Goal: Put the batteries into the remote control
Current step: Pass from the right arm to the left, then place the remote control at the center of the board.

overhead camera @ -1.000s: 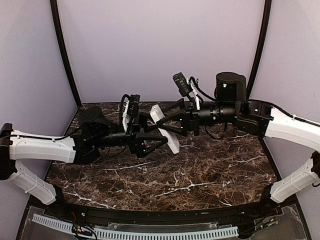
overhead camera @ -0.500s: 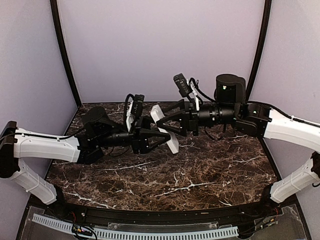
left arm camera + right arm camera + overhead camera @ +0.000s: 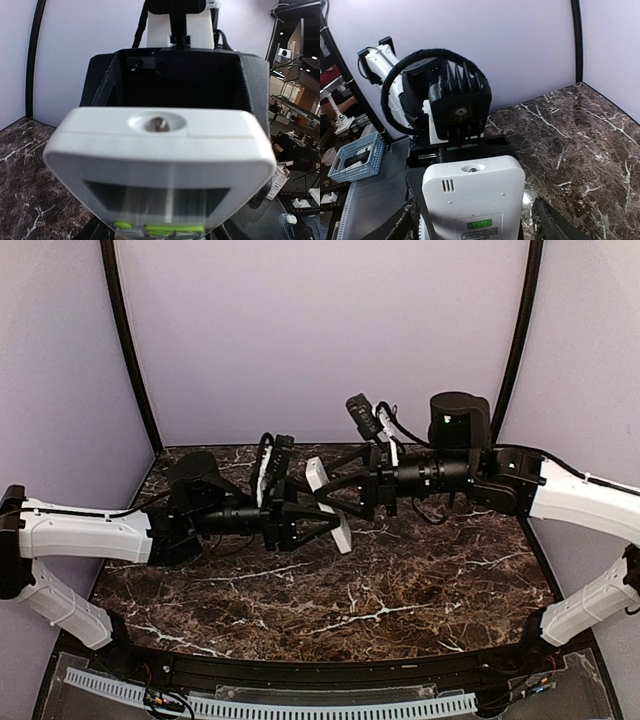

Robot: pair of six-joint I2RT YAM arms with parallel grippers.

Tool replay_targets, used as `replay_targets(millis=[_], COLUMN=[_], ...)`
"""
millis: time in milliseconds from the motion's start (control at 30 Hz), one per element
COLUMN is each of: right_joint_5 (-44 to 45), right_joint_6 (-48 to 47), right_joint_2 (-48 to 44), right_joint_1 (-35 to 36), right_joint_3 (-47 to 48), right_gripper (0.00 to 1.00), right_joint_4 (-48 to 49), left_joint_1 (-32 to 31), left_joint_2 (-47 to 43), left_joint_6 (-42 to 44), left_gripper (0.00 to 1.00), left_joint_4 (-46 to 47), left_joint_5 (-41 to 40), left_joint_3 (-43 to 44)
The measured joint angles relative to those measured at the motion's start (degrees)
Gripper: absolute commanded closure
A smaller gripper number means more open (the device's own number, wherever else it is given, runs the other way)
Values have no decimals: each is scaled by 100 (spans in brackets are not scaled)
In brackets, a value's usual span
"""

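Hands meet in mid-air: the left hand [image 3: 326, 519] is clamped on the slim white rectangular plastic remote control [image 3: 328, 502]; the right hand [image 3: 324, 490] stands spread, seemingly just off it, above the dark marbled desk [image 3: 400, 590]. No batteries show, so all the loading remains.

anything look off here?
Nothing broken or spilled. The remote hangs tilted in mid-air between the left gripper and right gripper, clear of the table. No batteries show in any view.
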Motion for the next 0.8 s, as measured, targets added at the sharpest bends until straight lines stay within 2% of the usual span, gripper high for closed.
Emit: replay_targets(millis=[133, 367, 533, 667, 800], right_joint_5=[568, 1665, 2116, 2262, 2304], right_joint_6=[24, 114, 168, 212, 234], right_joint_2=[-214, -756, -852, -866, -868], right_joint_1=[-46, -85, -98, -98, -98], right_joint_3=[2, 2, -9, -46, -79], right_gripper=[13, 12, 12, 12, 11], right_joint_4=[-490, -1311, -1749, -1947, -2087], left_joint_1=[2, 2, 9, 13, 15], left_joint_2=[-118, 111, 1115, 2057, 2855], left_joint_6=[326, 695, 868, 1032, 1178], left_gripper=[100, 100, 100, 99, 89], left_joint_4=[-1519, -4813, -6728, -7772, -8583], left_joint_5=[-629, -2164, -2771, -2874, -2929], left_joint_3=[330, 1300, 2168, 2566, 2968])
